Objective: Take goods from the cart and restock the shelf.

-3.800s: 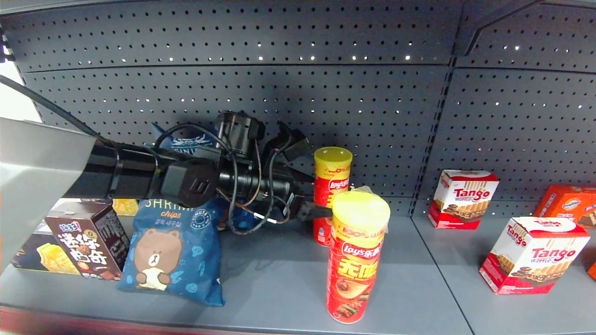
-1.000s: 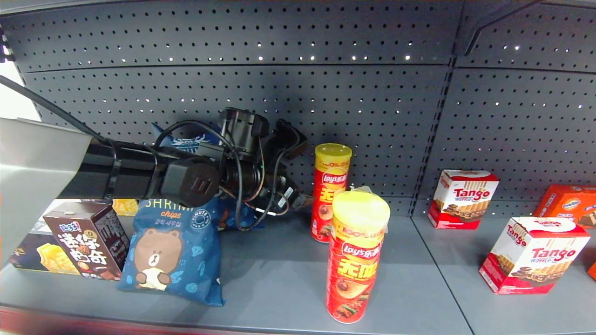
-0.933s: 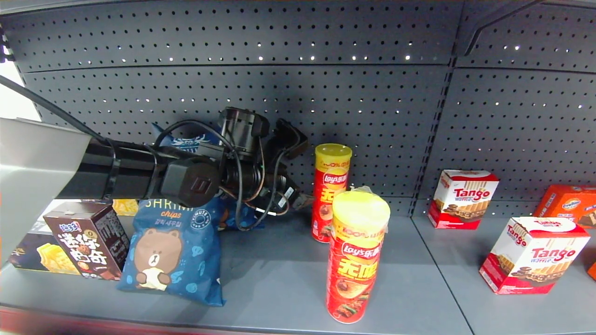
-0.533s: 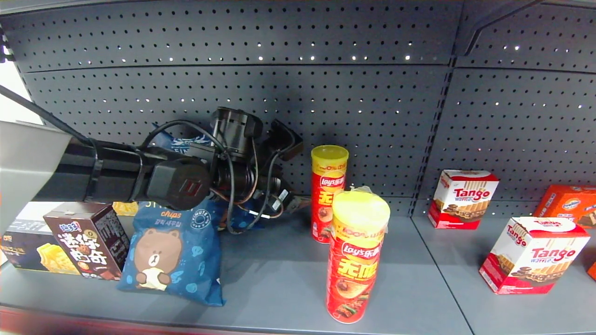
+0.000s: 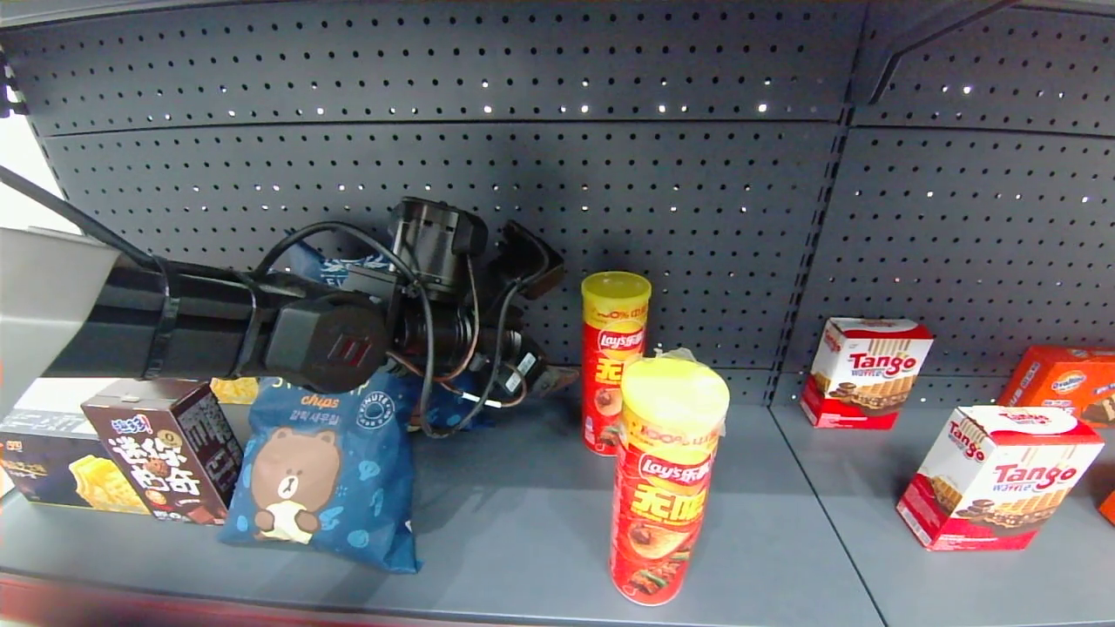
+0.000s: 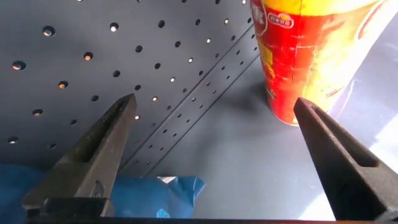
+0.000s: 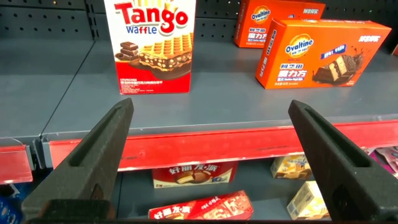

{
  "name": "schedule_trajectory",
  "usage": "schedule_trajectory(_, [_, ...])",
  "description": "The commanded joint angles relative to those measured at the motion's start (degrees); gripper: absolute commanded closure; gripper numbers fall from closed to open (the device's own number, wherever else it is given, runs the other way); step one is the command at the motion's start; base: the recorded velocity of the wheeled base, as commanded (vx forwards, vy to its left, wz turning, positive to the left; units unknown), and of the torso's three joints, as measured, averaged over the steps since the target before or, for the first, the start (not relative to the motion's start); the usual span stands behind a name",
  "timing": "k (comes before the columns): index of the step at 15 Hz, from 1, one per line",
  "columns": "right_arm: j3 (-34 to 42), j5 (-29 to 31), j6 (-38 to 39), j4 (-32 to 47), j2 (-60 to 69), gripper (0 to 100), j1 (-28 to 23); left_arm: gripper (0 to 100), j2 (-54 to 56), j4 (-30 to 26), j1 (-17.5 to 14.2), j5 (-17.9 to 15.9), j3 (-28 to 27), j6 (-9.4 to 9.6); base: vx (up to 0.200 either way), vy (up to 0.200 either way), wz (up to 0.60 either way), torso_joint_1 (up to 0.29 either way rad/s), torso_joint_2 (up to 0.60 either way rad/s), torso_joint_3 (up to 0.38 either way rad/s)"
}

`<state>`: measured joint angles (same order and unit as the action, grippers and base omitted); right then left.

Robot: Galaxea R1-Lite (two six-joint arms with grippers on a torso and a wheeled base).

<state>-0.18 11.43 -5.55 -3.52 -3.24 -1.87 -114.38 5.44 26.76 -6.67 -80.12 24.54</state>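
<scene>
Left gripper (image 6: 214,106) spread wide, empty, just beside rear chip can (image 5: 615,366), which stands upright on the shelf (image 5: 523,522) by the back panel (image 5: 610,192). Retreat looks next: back straight out, level (snack bag (image 5: 327,470) sits under the wrist), clear of front can (image 5: 666,479).

Head view count: chip cans x2 – back can (image 5: 616,348), front can (image 5: 666,488) at its 5 o'clock. Blue chip bags x2 – bear bag (image 5: 318,470), 2nd bag (image 5: 344,272) at its 12, mostly hidden. Wafer boxes x2 – rear wafer box (image 5: 865,372), near wafer box (image 5: 997,477) at its 4. Orange box (image 5: 1058,383) x1, far 3 o'clock. Brown box (image 5: 165,448) x1, dark box (image 5: 52,470) x1, both approx 8 o'clock. Right wrist view: cake boxes x2 – front cake box (image 7: 320,53), rear cake box (image 7: 273,18).
</scene>
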Motion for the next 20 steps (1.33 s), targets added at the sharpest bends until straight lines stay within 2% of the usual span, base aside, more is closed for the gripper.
schedule_trajectory(1, [0.0,0.0,0.0,0.0,-0.1,0,0.0,0,-0.8,0.0,0.0,0.1,-0.2,-0.02,0.000,0.000,0.00,0.000,0.00,0.000])
schedule_trajectory(11, [-0.1,0.1,0.0,0.2,-0.1,0,0.0,0,-6.2,0.0,0.3,1.0,-3.9,-0.11,0.000,0.000,0.00,0.000,0.00,0.000])
schedule_trajectory(20, [-0.1,0.1,0.0,0.2,-0.1,0,0.0,0,-7.7,0.0,1.5,1.0,-4.6,-0.19,0.000,0.000,0.00,0.000,0.00,0.000])
